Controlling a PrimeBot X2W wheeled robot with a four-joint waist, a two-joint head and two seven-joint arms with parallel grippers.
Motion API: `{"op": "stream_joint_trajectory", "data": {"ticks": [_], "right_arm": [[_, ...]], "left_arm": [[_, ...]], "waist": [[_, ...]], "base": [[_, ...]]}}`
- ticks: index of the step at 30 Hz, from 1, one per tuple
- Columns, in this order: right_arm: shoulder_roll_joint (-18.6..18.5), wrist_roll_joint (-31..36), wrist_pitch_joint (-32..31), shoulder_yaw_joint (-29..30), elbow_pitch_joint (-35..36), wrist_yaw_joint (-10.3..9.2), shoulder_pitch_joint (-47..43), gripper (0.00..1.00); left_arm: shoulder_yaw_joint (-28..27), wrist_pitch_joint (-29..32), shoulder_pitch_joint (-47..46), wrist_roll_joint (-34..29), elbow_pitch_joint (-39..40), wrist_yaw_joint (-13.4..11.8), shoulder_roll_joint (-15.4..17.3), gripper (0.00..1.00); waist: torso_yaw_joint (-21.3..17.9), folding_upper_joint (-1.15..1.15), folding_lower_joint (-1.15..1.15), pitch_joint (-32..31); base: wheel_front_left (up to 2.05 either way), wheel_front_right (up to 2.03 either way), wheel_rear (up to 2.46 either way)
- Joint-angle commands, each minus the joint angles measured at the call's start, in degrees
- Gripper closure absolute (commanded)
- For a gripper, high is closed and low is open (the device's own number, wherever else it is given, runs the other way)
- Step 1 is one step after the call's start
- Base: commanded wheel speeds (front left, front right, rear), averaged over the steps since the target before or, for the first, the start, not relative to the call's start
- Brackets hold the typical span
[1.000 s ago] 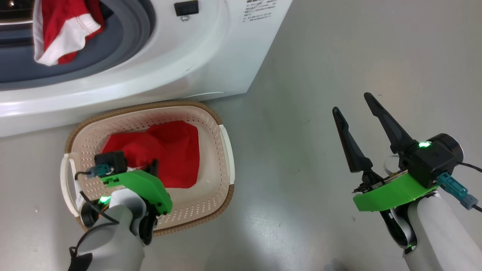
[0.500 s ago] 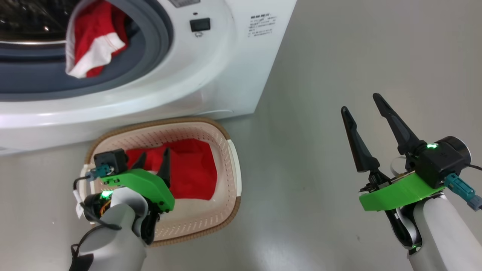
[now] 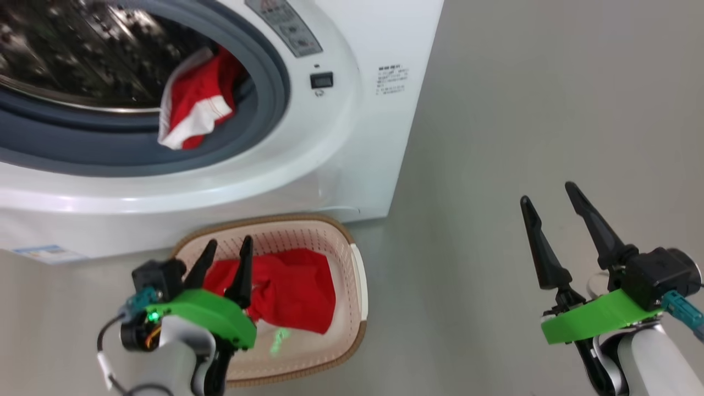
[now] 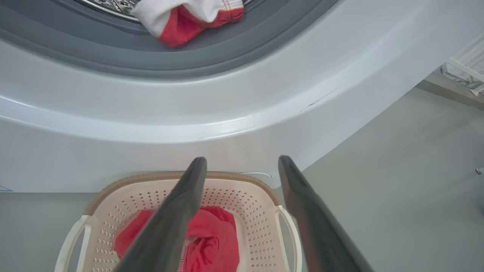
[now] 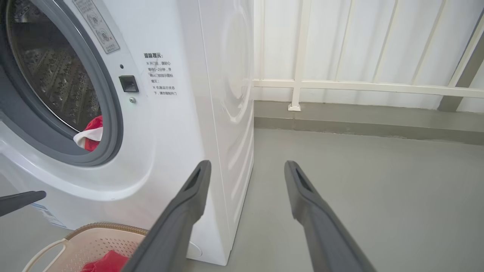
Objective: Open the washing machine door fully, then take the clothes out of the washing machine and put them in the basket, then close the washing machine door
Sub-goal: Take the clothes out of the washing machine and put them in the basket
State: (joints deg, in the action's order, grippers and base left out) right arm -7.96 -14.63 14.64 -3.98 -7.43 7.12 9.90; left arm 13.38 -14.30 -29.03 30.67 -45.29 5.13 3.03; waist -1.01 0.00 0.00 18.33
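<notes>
The left gripper (image 3: 230,245), a second ago pressed together low in the basket (image 3: 358,275), now stands spread and empty above it, fingers pointing at the washer (image 3: 352,137). A red garment (image 3: 297,291) lies inside the basket. The basket sits just before the washer, its long axis along the washer's front. A second garment (image 3: 192,110) hangs over the gasket (image 3: 264,126). The right gripper (image 3: 548,193) hovers spread over the floor (image 3: 522,110).

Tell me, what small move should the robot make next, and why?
Probably raise the left pincer toward the mouth of the washer. It hangs open and empty over the basket, where one red garment lies, while another red-and-white garment drapes over the grey door seal.
</notes>
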Motion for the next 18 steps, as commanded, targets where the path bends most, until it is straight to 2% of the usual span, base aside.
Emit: {"op": "stream_joint_trajectory", "data": {"ticks": [1, 7, 18], "right_arm": [[0.3, 0.0, 0.4, -0.2, 1.4, 0.36, -1.4, 0.0], [0.8, 0.6, 0.4, 1.1, 1.8, 0.36, -4.0, 0.0], [1.8, 2.2, 0.4, 3.7, 3.5, 0.36, -8.4, 0.0]], "left_arm": [[-2.7, -0.7, 2.8, -1.9, 3.1, -0.1, 1.9, 0.0], [-7.2, -0.7, 9.4, -5.8, 12.9, -0.3, 2.1, 0.0], [-13.3, -0.7, 17.9, -10.7, 23.7, -0.4, 2.1, 0.0]], "waist": [[1.0, 0.0, 0.0, -4.3], [1.2, 0.0, 0.0, -8.3], [1.6, 0.0, 0.0, -13.8]], "base": [[0.0, 0.0, 0.0], [0.0, 0.0, 0.0], [0.0, 0.0, 0.0]]}}
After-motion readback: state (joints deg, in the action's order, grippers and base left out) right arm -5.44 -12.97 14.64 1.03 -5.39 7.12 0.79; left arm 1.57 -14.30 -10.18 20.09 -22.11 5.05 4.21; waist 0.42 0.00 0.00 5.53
